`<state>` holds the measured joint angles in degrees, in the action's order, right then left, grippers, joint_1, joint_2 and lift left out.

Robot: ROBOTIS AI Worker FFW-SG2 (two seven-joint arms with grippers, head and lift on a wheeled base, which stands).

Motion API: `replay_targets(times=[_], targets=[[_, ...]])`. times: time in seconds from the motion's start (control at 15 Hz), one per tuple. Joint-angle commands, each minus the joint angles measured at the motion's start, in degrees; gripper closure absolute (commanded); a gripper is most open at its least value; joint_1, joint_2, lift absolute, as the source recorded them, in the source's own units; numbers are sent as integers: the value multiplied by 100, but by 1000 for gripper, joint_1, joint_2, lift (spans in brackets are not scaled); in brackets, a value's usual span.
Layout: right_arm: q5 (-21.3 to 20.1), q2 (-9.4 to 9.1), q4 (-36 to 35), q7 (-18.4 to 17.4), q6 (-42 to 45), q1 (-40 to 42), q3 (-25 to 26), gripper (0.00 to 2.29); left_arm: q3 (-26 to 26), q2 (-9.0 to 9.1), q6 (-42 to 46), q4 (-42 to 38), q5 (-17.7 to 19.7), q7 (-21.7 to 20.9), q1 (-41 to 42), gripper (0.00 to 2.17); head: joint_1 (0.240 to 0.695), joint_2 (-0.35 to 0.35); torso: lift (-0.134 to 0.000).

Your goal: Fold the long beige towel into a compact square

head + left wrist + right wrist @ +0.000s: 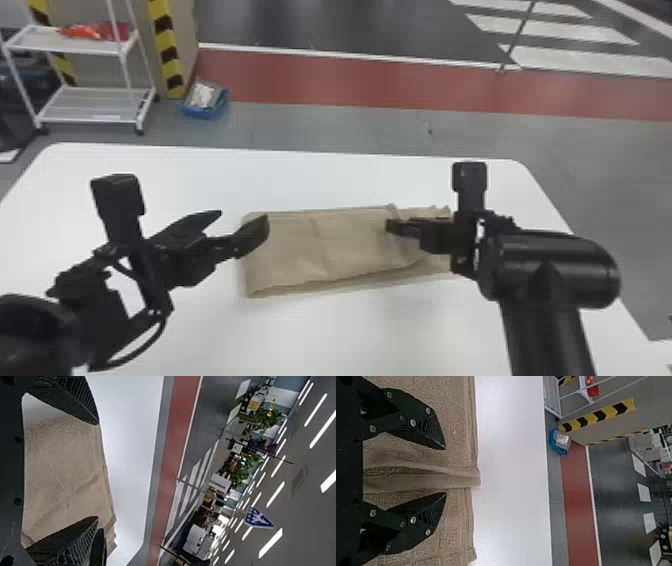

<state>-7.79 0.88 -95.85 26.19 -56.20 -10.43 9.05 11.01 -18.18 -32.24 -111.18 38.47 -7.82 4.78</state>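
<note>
Nearest the head camera, the left arm (pixel 30 340) enters from eight o'clock and the right arm (pixel 545 320) from between four and five. Below center, at six o'clock, the beige towel (pixel 300 250) lies folded in layers on a white table (pixel 165 170), its long sides running nine to three. The left gripper (pixel 244 216), fingers spread and empty, is at the towel's nine o'clock end. The right gripper (pixel 389 226) is over the three o'clock part; its fingers overlap in the head view, but the right wrist view reveals them parted, a raised ridge (pixel 415 481) of cloth between them, unclenched. The left wrist view adds ceiling lights (pixel 270 543) and green plants (pixel 239 475); the head view has a cart (pixel 85 45) and blue bin (pixel 205 111) at ten o'clock.
</note>
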Motion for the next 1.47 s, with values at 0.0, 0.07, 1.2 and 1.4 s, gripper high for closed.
replay_targets(times=[0.0,0.07,1.2,1.4], targets=[[-12,-93,5,9,-54,6,9,616,-2,-1,-25,-9,11,-9,5,39,695,-162,-124],[-12,-93,5,26,-124,6,18,620,-2,-10,-25,-27,11,0,14,39,695,-162,-124],[163,-93,-470,114,-230,340,0,832,-143,-27,-112,-326,152,17,269,70,695,-157,-124],[154,-93,-540,132,-265,358,-9,839,-160,-27,-200,-396,152,17,295,70,695,-157,-124]])
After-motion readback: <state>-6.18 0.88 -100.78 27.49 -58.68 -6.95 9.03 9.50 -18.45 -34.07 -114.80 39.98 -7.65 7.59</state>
